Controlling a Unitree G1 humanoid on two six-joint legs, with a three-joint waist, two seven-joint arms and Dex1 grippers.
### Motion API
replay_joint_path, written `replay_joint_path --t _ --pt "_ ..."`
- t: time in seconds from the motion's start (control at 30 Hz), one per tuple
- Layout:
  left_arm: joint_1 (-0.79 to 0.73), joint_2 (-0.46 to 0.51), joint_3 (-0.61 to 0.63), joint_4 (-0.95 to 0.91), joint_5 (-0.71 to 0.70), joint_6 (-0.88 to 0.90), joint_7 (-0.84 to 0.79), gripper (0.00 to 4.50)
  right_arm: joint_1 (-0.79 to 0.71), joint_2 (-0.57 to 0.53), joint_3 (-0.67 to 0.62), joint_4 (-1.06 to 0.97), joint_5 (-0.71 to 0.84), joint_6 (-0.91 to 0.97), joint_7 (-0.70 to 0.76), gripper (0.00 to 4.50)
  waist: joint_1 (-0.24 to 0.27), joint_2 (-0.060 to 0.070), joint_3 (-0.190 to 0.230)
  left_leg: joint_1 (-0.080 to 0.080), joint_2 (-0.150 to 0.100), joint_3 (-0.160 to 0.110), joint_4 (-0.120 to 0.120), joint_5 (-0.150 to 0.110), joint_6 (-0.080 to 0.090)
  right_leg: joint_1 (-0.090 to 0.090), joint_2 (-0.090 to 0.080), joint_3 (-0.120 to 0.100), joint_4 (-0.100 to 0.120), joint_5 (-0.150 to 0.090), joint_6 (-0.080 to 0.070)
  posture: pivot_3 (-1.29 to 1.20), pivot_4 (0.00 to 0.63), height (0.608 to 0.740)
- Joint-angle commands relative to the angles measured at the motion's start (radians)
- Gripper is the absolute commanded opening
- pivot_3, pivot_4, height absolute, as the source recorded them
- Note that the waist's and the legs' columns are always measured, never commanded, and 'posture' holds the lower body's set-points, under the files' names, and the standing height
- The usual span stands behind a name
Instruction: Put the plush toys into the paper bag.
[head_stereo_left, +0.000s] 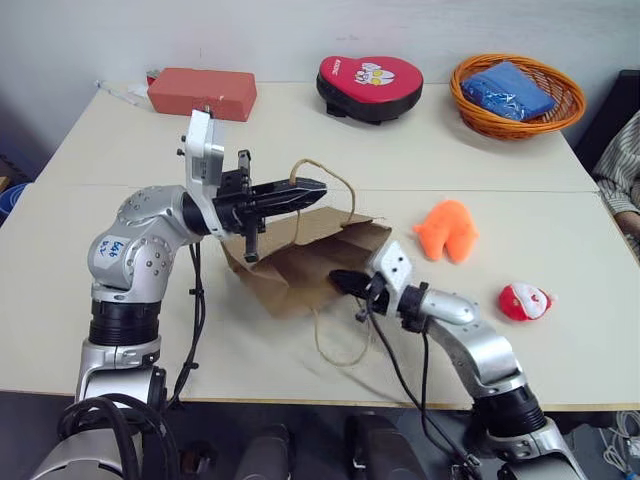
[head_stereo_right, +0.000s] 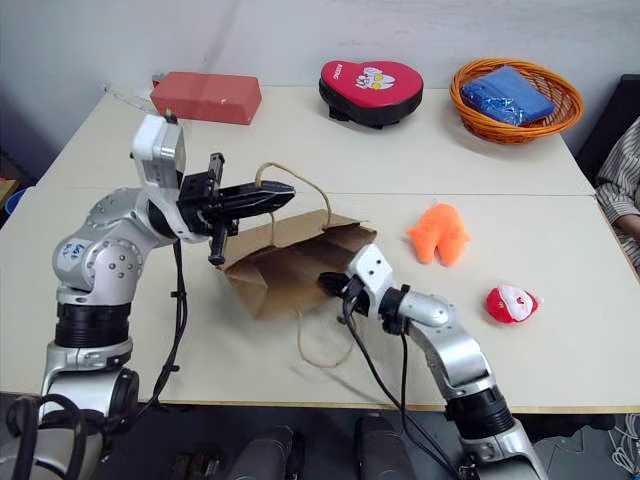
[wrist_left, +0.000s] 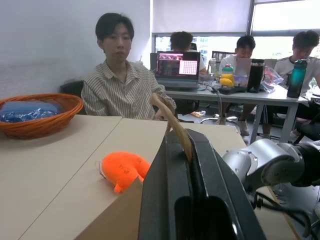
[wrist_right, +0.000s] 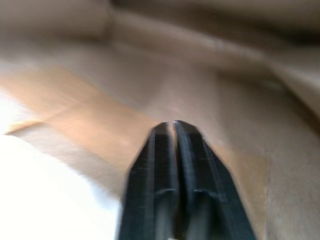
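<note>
The brown paper bag (head_stereo_left: 300, 262) lies crumpled on the table's middle, its mouth toward the right. My left gripper (head_stereo_left: 312, 187) is shut on the bag's cord handle (wrist_left: 176, 127) and holds it up above the bag. My right gripper (head_stereo_left: 338, 279) is low at the bag's open edge, fingers together with nothing between them; the right wrist view shows brown paper (wrist_right: 225, 100) just ahead of it. The orange plush toy (head_stereo_left: 447, 230) lies on the table to the right of the bag. The round red-and-white plush toy (head_stereo_left: 524, 301) lies further right, near the table's front.
At the back stand a red box (head_stereo_left: 202, 93), a red heart-shaped mitt (head_stereo_left: 370, 85) and an orange wicker basket (head_stereo_left: 470, 105) holding a blue bundle. A person in a striped shirt (wrist_left: 120, 90) sits at the table's right side. A second loose cord handle (head_stereo_left: 335, 345) trails toward the front edge.
</note>
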Motion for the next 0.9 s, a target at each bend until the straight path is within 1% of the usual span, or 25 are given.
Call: replay_joint_path --t 0.03,0.07,0.2,0.3,0.33,0.4,0.5,0.57,0.63,0.7,0.8,0.9 --pt "0.012 0.008 -0.019 -0.052 0.018 -0.037 -0.009 0.00 0.026 -0.084 -0.084 -0.119 0.146 0.040 0.126 1.60 0.004 0.000 0.000 0.000 0.000 0.000 0.000 0.000 0.000 0.000 0.000 0.000 -0.001 0.000 0.000 0.00 0.150 0.740" --pt "0.014 0.008 -0.024 -0.052 0.022 -0.041 -0.012 0.00 0.041 -0.113 -0.108 -0.143 0.185 0.050 0.160 1.96 0.006 0.000 0.000 0.000 0.000 0.000 0.000 0.000 0.000 0.001 0.000 0.000 -0.002 0.000 0.000 0.00 0.150 0.740" --pt "0.012 0.001 -0.028 -0.047 0.019 -0.050 -0.011 0.00 0.095 -0.218 -0.325 -0.169 0.372 0.119 0.200 3.31 0.017 0.000 0.000 0.000 0.000 -0.001 0.000 0.000 0.000 0.002 0.000 0.000 -0.004 0.000 0.000 0.00 0.150 0.740" --pt "0.012 -0.002 -0.029 -0.051 0.015 -0.053 -0.006 0.00 0.088 -0.302 -0.440 -0.095 0.427 0.179 0.190 4.34 0.023 0.000 0.000 0.000 0.000 0.000 0.000 0.000 0.000 0.002 -0.001 0.000 -0.007 0.000 0.000 0.00 0.150 0.740" --pt "0.016 -0.003 -0.029 -0.057 0.012 -0.053 -0.002 0.00 0.062 -0.330 -0.474 -0.017 0.411 0.184 0.167 4.43 0.023 0.000 0.000 0.001 0.000 0.000 0.000 0.000 0.000 0.002 -0.001 0.000 -0.007 0.000 0.000 0.00 0.150 0.740" --pt "0.020 -0.006 -0.030 -0.062 0.010 -0.054 0.003 0.00 0.020 -0.367 -0.498 0.102 0.368 0.177 0.132 4.43 0.023 0.000 0.000 0.001 0.000 0.001 0.000 0.000 0.000 0.002 0.000 0.001 -0.007 0.000 0.000 0.00 0.150 0.740" --pt "0.022 -0.013 -0.039 -0.068 0.014 -0.056 0.011 0.00 -0.110 -0.431 -0.434 0.393 0.217 0.175 0.049 4.43 0.022 0.000 0.000 0.001 0.000 0.002 -0.001 0.000 0.001 0.002 -0.001 0.001 -0.007 0.000 0.000 0.00 0.150 0.740" --pt "0.020 -0.017 -0.044 -0.068 0.016 -0.057 0.015 0.00 -0.205 -0.429 -0.404 0.544 0.164 0.174 0.022 4.43 0.022 0.000 0.000 0.001 0.000 0.003 -0.001 0.000 0.001 0.001 -0.001 0.002 -0.007 0.000 0.000 0.00 0.150 0.740" --pt "0.017 -0.022 -0.049 -0.070 0.017 -0.059 0.021 0.00 -0.297 -0.410 -0.372 0.673 0.137 0.173 0.047 4.43 0.020 0.000 0.000 0.000 0.000 0.003 -0.001 0.000 0.001 0.001 0.000 0.002 -0.006 0.000 0.000 0.00 0.150 0.740" --pt "0.019 -0.025 -0.053 -0.073 0.018 -0.060 0.026 0.00 -0.385 -0.384 -0.369 0.793 0.148 0.226 0.073 4.43 0.014 0.000 0.000 0.000 0.000 0.004 -0.001 0.000 0.001 0.000 0.000 0.002 -0.005 0.000 0.000 0.00 0.150 0.740" --pt "0.025 -0.025 -0.054 -0.077 0.018 -0.060 0.031 0.00 -0.478 -0.365 -0.331 0.937 0.115 0.222 0.149 4.43 0.010 0.000 0.000 0.000 0.000 0.004 -0.001 0.000 0.001 0.000 0.000 0.002 -0.001 0.000 0.000 0.00 0.150 0.740" --pt "0.029 -0.024 -0.053 -0.081 0.017 -0.058 0.038 0.00 -0.547 -0.357 -0.311 1.045 0.080 0.219 0.167 3.83 0.011 0.000 0.000 0.000 0.000 0.004 -0.001 0.000 0.001 0.000 0.000 0.002 -0.001 0.000 0.000 0.00 0.150 0.740"
